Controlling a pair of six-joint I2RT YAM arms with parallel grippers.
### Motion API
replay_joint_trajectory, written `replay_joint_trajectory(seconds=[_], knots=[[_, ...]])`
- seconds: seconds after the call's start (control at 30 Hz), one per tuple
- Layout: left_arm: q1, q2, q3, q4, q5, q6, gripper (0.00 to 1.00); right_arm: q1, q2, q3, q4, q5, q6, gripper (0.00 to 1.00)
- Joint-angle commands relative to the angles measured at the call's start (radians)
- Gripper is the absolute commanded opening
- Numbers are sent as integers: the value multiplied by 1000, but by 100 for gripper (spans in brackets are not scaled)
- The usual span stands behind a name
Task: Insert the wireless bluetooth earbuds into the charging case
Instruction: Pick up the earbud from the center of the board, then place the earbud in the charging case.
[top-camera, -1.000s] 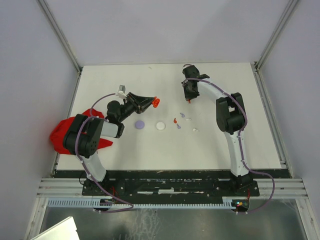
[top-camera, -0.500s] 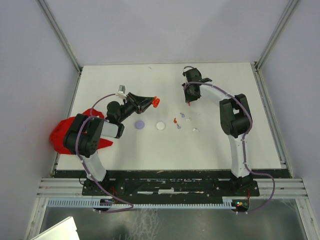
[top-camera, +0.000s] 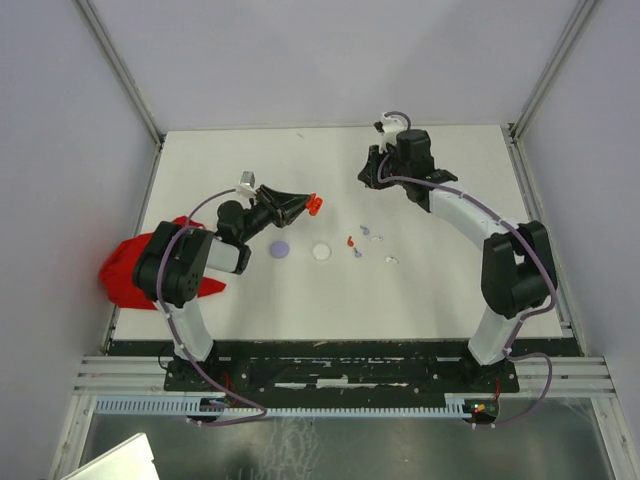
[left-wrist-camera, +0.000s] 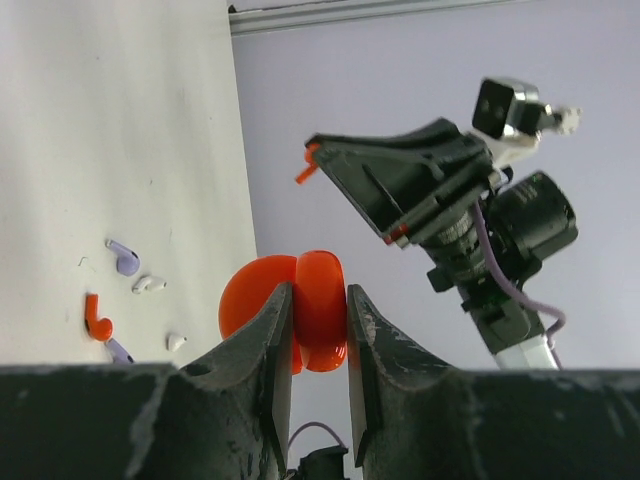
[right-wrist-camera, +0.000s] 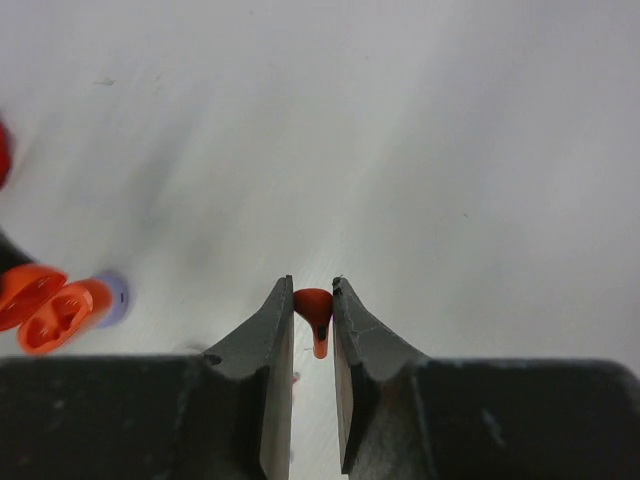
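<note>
My left gripper (top-camera: 308, 205) (left-wrist-camera: 318, 290) is shut on the red charging case (top-camera: 314, 205) (left-wrist-camera: 303, 310), held open above the table left of centre. Further back, my right gripper (top-camera: 368, 178) (right-wrist-camera: 313, 283) is shut on a small red earbud (right-wrist-camera: 315, 305), stem pointing down, lifted off the table; the earbud also shows at its tip (left-wrist-camera: 305, 170) in the left wrist view. On the table lie a red earbud (top-camera: 350, 241) (left-wrist-camera: 97, 315), lilac earbuds (top-camera: 365, 230) (left-wrist-camera: 122, 258) and white earbuds (top-camera: 391, 260) (left-wrist-camera: 148, 284).
A lilac disc (top-camera: 280, 248) and a white disc (top-camera: 320, 252) lie on the white table (top-camera: 300, 290) in front of the held case. A red cloth (top-camera: 125, 270) is bunched at the left edge. Grey walls enclose the back and sides.
My right arm has swung out to the right and its wrist has moved back and turned, carrying the red earbud. The left arm with the case has hardly moved.
</note>
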Motion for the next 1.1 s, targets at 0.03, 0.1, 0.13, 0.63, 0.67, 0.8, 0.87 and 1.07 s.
replay_joint_trajectory(seconds=[0.03, 0.1, 0.13, 0.63, 0.67, 0.8, 0.87, 1.07], knots=[[0, 42, 68, 76, 43, -121, 3, 6, -159, -188, 412, -192, 59, 2], [-3, 58, 86, 81, 51, -148, 3, 6, -181, -246, 521, -213, 89, 2], [-4, 65, 92, 85, 53, -161, 3, 7, -194, -273, 573, -225, 100, 2], [-57, 128, 188, 31, 101, -257, 3, 85, -213, -458, 989, -401, -7, 2], [-57, 128, 188, 25, 101, -257, 3, 94, -212, -461, 989, -402, -17, 2], [-57, 129, 185, 31, 100, -274, 3, 113, -203, -467, 978, -416, -51, 2], [-57, 131, 186, 42, 100, -287, 3, 118, -200, -474, 974, -418, -65, 2], [-58, 142, 191, 85, 107, -332, 3, 122, -197, -496, 958, -423, -105, 2]])
